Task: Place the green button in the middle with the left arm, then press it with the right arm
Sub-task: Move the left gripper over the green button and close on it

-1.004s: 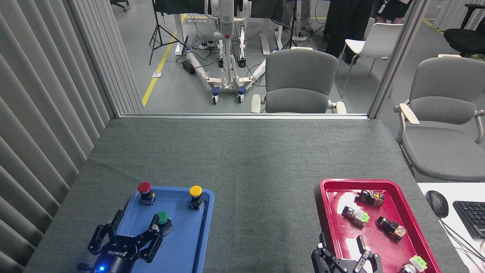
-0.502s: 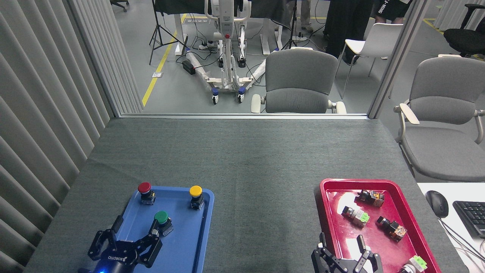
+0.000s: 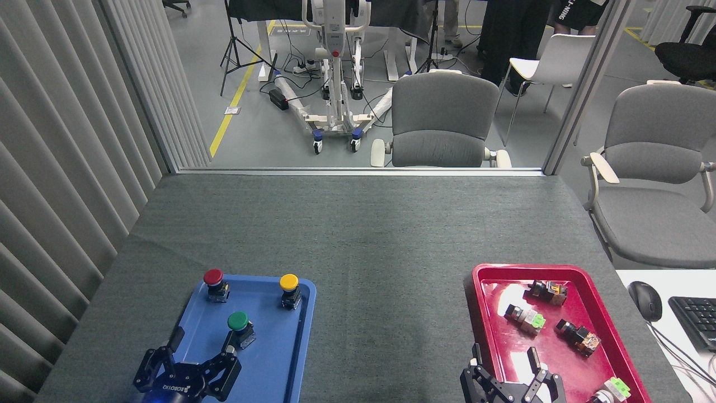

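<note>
The left gripper (image 3: 193, 352) sits at the bottom left of the frame with its black jointed fingers spread apart and nothing between them, one fingertip just beside the green button's body without clearly touching it. The green button (image 3: 239, 324) stands upright in the near half of the blue tray (image 3: 268, 364), lower left of the frame. It looks light, rigid and top-heavy: a smooth domed green cap, probably slippery, over a short blocky black body. The squarish body looks like the better place to take hold, low and from two opposite sides, since a pinch on the rounded cap could slide off or tip it. Behind it stand a red button (image 3: 213, 281) and a yellow button (image 3: 289, 286) of the same build, well apart from it, so there seems room for the fingers. The tray is glossy moulded plastic with a raised rim and rounded corners, which the button would have to be lifted over. The middle (image 3: 386, 313) of the table is bare dark grey felt, matte and fibrous, likely to keep the button from skating when pressed. At the lower right, the right gripper (image 3: 512, 375) shows only its fingertips, splayed open and empty, over the left edge of a shiny red tray (image 3: 601, 313) holding small switch parts.
</note>
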Controlling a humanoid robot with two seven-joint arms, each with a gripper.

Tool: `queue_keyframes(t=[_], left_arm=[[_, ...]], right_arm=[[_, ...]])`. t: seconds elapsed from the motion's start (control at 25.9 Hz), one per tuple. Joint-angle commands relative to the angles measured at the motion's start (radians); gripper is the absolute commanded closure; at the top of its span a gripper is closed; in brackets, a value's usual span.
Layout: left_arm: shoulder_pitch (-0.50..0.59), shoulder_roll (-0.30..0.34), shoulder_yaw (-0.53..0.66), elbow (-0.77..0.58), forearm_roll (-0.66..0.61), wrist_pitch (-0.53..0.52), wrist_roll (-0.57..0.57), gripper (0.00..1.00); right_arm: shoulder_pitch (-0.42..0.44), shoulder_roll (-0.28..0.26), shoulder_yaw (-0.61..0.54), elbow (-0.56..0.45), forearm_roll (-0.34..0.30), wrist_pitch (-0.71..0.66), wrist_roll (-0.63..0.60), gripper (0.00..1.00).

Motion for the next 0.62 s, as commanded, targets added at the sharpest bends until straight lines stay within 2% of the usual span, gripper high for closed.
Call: queue_keyframes(t=[0.0, 0.35, 0.58], left_arm=[[-0.009, -0.005, 0.000, 0.043, 0.000, 0.001, 0.000, 0.00], [-0.083, -0.003, 0.000, 0.248, -0.023, 0.007, 0.035, 0.00], [-0.138, 0.006, -0.025, 0.331, -0.135, 0.079, 0.047, 0.00]], right_arm=[[0.001, 0.000, 0.000, 0.000, 0.000, -0.003, 0.005, 0.01], [0.001, 0.008, 0.000, 0.000, 0.000, -0.005, 0.005, 0.01], [-0.004, 0.011, 0.000, 0.005, 0.000, -0.003, 0.005, 0.01]])
